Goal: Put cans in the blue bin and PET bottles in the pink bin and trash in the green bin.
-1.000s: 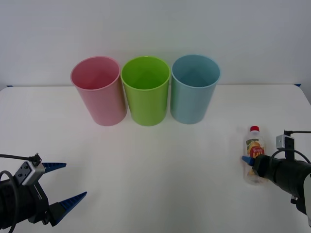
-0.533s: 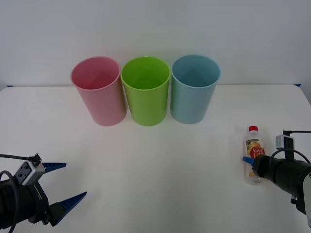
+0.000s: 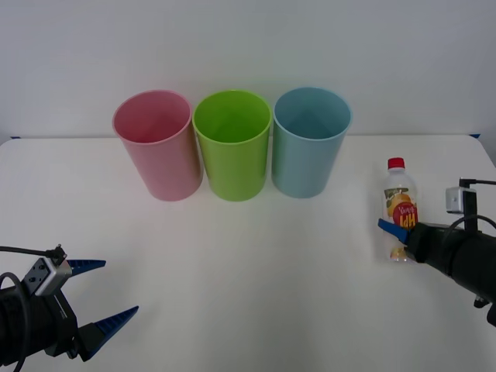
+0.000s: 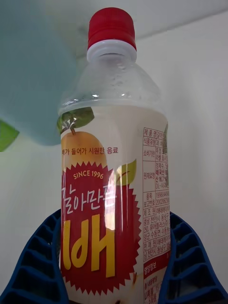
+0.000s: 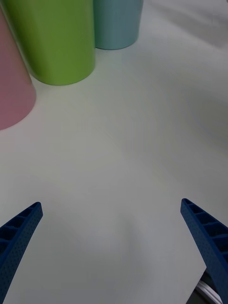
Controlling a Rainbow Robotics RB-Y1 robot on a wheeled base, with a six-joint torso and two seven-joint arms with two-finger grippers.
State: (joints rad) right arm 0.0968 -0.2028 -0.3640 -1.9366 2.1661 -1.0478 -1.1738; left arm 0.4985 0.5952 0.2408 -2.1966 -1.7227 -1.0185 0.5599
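The white table (image 3: 248,256) carries everything, with three bins in a row toward twelve o'clock. The pink bin (image 3: 157,143) stands at about eleven o'clock, the green bin (image 3: 232,143) touches it at twelve, and the blue bin (image 3: 310,141) sits just beside the green one toward one o'clock. All three stand upright, and what shows of their insides looks empty.

The right gripper (image 3: 397,240) is at three o'clock on the table; its blue jaws are clenched on the lower half of the PET bottle (image 3: 400,209). The right wrist view shows a ribbed finger on each side of the red and yellow label of the bottle (image 4: 114,190). The bottle is tilted well over with its red cap toward the back, well apart from the bins, and seems to be just off the table, though I cannot tell for sure.

The left gripper (image 3: 97,298) waits at eight o'clock with its jaws released wide and nothing between them.

The step in hand is likely the carry of the bottle. The next move calls for a long sweep toward eleven o'clock, high enough to pass over the blue and green rims, then a release above the pink bin.
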